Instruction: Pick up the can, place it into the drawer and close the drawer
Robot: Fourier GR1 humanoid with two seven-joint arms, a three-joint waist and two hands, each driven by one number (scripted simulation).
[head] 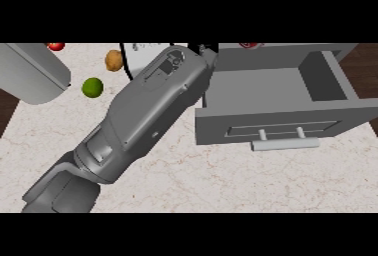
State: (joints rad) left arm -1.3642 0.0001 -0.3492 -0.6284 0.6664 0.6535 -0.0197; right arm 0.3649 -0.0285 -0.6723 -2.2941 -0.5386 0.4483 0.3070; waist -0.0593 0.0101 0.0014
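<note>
Marbled countertop (221,175) fills the frame; open grey drawer (273,100) sits at right; the can (249,45) (partly visible) lies at top centre; left forearm (140,120) crosses diagonally; left hand (203,50) finger state cannot be told; lime (92,87) upper left.

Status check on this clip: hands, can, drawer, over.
Left forearm reaching across toward drawer, its hand mostly hidden. Right hand out of view. Drawer open. Can not clearly visible. Lime and potato sit clear, far left.
</note>
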